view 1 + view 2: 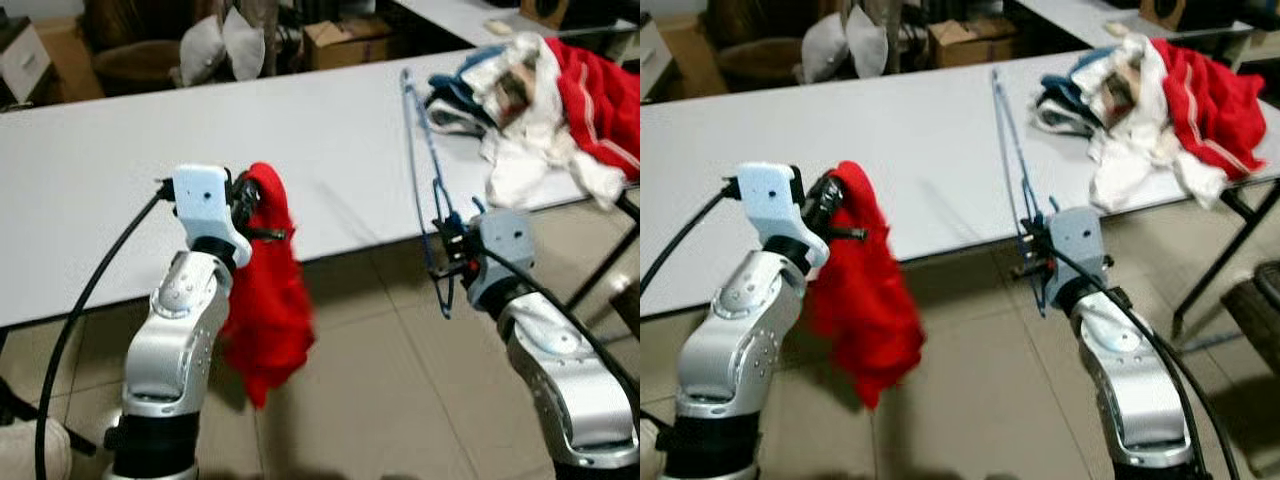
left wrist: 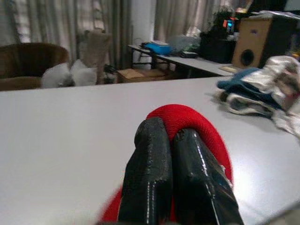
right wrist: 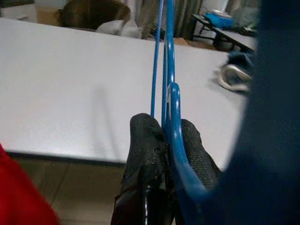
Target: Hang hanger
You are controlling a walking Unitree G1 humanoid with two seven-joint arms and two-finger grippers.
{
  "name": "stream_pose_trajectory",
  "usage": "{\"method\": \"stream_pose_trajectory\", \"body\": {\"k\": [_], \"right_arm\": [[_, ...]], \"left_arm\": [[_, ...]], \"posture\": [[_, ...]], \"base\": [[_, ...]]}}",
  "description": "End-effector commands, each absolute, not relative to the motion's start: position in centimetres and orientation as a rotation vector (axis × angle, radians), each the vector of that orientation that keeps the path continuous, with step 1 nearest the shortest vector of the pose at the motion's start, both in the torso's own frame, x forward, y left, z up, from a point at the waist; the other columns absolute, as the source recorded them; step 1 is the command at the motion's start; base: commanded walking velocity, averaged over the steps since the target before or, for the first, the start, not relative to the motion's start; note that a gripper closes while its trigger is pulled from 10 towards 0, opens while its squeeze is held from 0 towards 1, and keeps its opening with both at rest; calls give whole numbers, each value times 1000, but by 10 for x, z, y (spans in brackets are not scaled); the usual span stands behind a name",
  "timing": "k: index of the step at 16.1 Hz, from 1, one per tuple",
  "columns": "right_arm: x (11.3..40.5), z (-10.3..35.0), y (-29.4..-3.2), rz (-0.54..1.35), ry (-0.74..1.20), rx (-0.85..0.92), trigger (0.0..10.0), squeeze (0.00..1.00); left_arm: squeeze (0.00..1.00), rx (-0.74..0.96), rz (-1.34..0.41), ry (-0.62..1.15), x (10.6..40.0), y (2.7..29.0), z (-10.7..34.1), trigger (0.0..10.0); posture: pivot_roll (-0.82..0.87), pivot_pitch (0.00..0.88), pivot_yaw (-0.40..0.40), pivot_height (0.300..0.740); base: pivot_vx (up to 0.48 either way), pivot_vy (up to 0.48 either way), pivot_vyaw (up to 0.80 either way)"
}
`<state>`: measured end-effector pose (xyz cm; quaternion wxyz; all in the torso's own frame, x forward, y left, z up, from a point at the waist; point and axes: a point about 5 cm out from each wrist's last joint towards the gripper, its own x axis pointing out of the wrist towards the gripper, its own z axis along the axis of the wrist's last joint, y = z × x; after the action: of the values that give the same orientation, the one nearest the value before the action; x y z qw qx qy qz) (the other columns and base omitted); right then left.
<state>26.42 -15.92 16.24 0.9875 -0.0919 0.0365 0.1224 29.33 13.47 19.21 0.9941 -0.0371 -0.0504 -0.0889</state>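
Observation:
A red garment [image 1: 265,300] hangs from my left gripper [image 1: 252,205], which is shut on its upper edge at the near edge of the white table [image 1: 300,140]; in the left wrist view the black fingers [image 2: 150,173] pinch the red cloth [image 2: 187,119]. My right gripper [image 1: 447,250] is shut on a thin blue hanger [image 1: 420,150] that stands up over the table's near edge. In the right wrist view the blue hanger [image 3: 169,84] runs up from between the fingers [image 3: 145,145].
A heap of clothes [image 1: 545,100], red, white and blue, lies on the table's right end. Cardboard boxes [image 1: 345,40] and white cushions [image 1: 220,45] stand beyond the table. A black table leg [image 1: 600,270] is at the right, over tiled floor [image 1: 390,380].

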Motion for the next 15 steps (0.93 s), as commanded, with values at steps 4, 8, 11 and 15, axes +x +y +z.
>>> {"method": "stream_pose_trajectory", "body": {"k": [4,8,11,15], "right_arm": [[265,167,-151,280,46,-178,10000,0],[264,168,-150,297,45,-190,10000,0],[264,168,-147,314,37,-198,10000,0],[265,170,-152,351,30,-171,10000,0]], "left_arm": [[0,-66,-154,-136,296,143,199,10000],[0,-69,-157,-142,297,142,201,10000],[0,-66,-151,-145,296,144,201,10000],[0,-47,-148,-159,300,148,205,10000]], "posture": [[-156,38,56,740],[-151,40,52,740],[-146,37,48,740],[-144,23,53,740]], "base": [[384,0,0],[386,0,109],[386,0,800],[384,0,0]]}}
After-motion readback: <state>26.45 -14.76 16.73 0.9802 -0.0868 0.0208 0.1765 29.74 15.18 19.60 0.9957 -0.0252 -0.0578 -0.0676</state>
